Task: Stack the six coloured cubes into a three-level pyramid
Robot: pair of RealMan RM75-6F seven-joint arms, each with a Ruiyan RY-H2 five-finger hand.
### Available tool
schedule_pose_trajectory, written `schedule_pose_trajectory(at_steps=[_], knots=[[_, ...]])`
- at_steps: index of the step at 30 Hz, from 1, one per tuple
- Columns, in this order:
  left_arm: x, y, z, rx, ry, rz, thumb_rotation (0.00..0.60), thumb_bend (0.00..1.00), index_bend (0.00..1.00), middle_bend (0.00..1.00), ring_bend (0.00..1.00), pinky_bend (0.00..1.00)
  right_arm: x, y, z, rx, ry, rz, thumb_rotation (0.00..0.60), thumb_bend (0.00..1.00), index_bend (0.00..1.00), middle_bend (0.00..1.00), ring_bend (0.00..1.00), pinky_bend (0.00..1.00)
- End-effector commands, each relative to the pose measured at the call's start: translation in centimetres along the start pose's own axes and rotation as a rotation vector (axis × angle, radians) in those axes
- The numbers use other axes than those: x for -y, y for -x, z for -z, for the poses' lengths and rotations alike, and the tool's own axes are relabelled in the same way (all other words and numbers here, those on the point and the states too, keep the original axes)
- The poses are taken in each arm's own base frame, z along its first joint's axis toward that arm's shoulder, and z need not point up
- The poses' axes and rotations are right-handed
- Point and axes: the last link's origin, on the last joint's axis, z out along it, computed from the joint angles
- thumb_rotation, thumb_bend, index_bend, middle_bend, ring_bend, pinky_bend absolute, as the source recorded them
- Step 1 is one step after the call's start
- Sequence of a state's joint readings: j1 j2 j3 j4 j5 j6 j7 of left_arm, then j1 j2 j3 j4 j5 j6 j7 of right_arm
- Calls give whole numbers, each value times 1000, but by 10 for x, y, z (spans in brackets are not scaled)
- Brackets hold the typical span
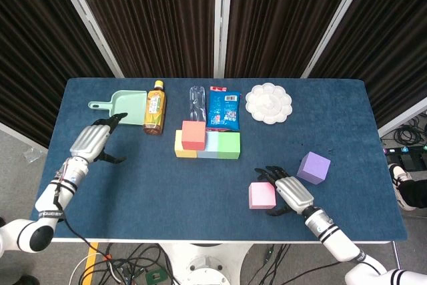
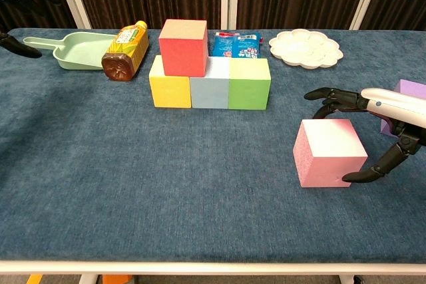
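Note:
A yellow cube (image 1: 180, 143), a pale blue cube (image 1: 209, 146) and a green cube (image 1: 229, 145) stand in a row mid-table. The red cube (image 1: 193, 134) sits on top, over the yellow and blue ones. A pink cube (image 1: 262, 195) lies alone at the front right. My right hand (image 1: 291, 191) is open right beside it, fingers (image 2: 335, 100) spread over its far edge and thumb at its near right corner; no grip shows. Behind that hand rests a purple cube (image 1: 313, 167). My left hand (image 1: 93, 141) hovers open at the left, holding nothing.
Along the back stand a green dustpan (image 1: 123, 105), a lying tea bottle (image 1: 155, 107), a clear bottle (image 1: 195, 102), a blue snack bag (image 1: 223, 108) and a white palette (image 1: 268, 103). The table's front edge (image 1: 200, 239) runs close to the right forearm.

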State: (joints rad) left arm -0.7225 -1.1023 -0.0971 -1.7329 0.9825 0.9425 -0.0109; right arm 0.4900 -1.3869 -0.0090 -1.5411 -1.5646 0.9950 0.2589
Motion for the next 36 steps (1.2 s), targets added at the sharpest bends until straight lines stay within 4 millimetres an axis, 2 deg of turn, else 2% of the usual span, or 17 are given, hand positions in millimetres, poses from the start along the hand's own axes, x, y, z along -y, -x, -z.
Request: schedule_pose_trajectory(at_steps=[1, 7, 16, 25, 28, 32, 36], knots=[[1, 0, 1, 6, 0, -1, 600, 115, 0, 72, 151, 136, 1, -7, -1, 8, -41, 37, 600, 63, 0, 168, 0, 0], [1, 0, 3, 7, 2, 0, 600, 115, 0, 72, 151, 136, 3, -21, -1, 38, -110, 148, 600, 64, 0, 164, 0, 0], [1, 1, 3, 20, 2, 1, 600, 115, 0, 68, 131, 136, 0, -18, -5, 51, -115, 196, 600, 77, 0, 200, 0, 0], [3, 0, 2, 16, -5, 22, 600, 115, 0, 68, 131, 136, 1, -17, -9, 4, -114, 179, 600, 148, 46, 381, 38, 0], [5, -2, 3, 10, -9, 24, 600, 115, 0, 68, 131, 136, 7, -32, -8, -54, -120, 130, 600, 148, 51, 390, 44, 0], [6, -5, 4, -1, -10, 34, 600, 115, 0, 68, 131, 136, 16, -62, -7, -125, -103, 63, 600, 148, 58, 392, 46, 0], [6, -6, 5, -9, -8, 39, 600, 113, 0, 68, 131, 136, 27, -92, -15, -174, -75, 34, 600, 148, 65, 396, 49, 0]])
